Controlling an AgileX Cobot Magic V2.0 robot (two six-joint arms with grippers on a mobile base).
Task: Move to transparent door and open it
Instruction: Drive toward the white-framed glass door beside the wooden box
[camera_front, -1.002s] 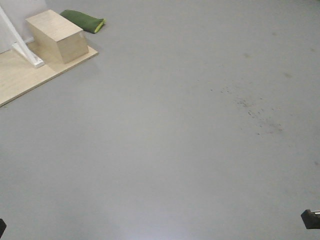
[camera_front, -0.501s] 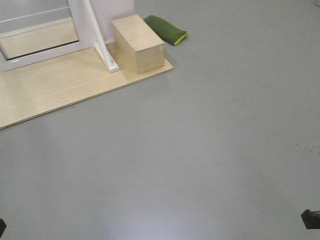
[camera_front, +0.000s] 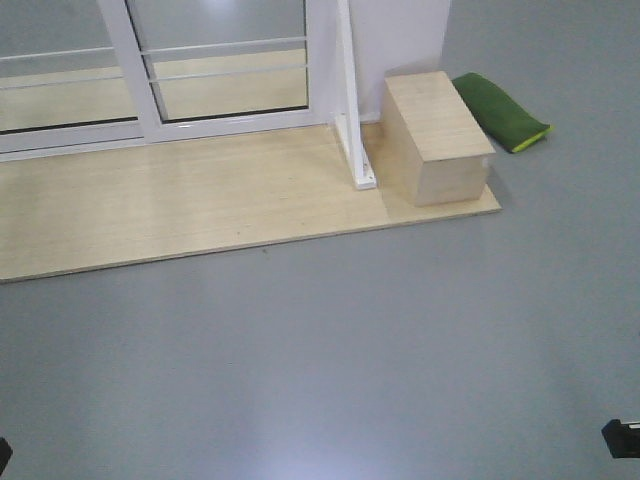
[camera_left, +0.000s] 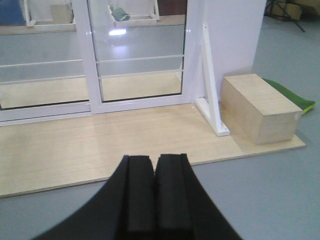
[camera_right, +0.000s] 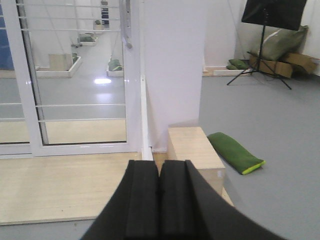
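In the front view, the door (camera_front: 225, 60) stands at the far edge of a wooden platform (camera_front: 180, 205), left of a slanted white post (camera_front: 352, 110). A wooden box (camera_front: 435, 135) sits on the platform's right end, with a green cushion (camera_front: 500, 110) just beyond it. Open grey floor (camera_front: 350, 350) fills the near ground.

In the left wrist view, the left gripper (camera_left: 154, 195) is clenched on nothing, pads touching. The door (camera_left: 140, 50) lies far ahead, well apart from it.

In the right wrist view, the right gripper (camera_right: 159, 200) is likewise closed and holding nothing. The door (camera_right: 82, 75) is ahead on the left, and its grey handle (camera_right: 127, 22) sits high at its right edge. A black stand (camera_right: 262, 30) is at the far right.
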